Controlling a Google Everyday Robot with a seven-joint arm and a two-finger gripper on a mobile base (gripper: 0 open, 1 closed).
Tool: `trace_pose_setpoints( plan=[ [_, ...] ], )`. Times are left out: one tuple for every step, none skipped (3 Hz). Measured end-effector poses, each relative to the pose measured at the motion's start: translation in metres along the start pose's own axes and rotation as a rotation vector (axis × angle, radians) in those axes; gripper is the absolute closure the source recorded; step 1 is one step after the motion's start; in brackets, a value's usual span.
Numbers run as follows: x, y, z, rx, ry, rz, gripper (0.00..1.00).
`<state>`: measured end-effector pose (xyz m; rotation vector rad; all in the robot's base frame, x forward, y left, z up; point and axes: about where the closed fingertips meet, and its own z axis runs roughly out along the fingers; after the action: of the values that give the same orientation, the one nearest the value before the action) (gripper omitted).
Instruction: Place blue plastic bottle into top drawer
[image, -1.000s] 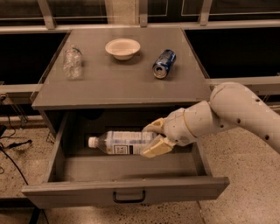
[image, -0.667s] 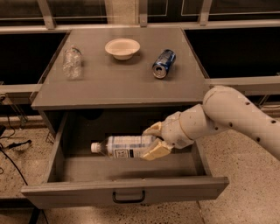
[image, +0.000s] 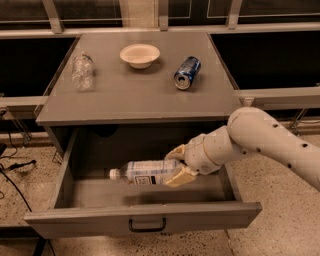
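The blue plastic bottle (image: 145, 172) is a long clear bottle with a white cap and a pale label. It lies on its side inside the open top drawer (image: 142, 220), cap pointing left. My gripper (image: 176, 165) reaches in from the right and is shut on the bottle's base end. The bottle hangs just above the drawer floor, slightly tilted. The drawer is grey metal, pulled out, with a small black handle (image: 147, 225) on its front panel.
On the cabinet top stand a wrinkled clear bottle (image: 82, 71) at the left, a white bowl (image: 140, 54) at the back middle, and a blue soda can (image: 187, 73) lying on its side. Cables lie on the floor at the left.
My gripper has carried the bottle to the right and a little lower and nearer inside the drawer. The things on the cabinet top have not moved.
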<state>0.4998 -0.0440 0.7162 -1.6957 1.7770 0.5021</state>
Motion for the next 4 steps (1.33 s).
trace_pose_setpoints(
  plan=[
    [0.007,-0.003,0.007,-0.001,0.002,-0.018,1.00],
    [0.011,-0.010,0.018,0.000,-0.004,-0.036,1.00],
    [0.016,-0.020,0.031,0.004,-0.010,-0.053,1.00],
    [0.022,-0.030,0.045,0.014,-0.010,-0.065,1.00]
  ],
)
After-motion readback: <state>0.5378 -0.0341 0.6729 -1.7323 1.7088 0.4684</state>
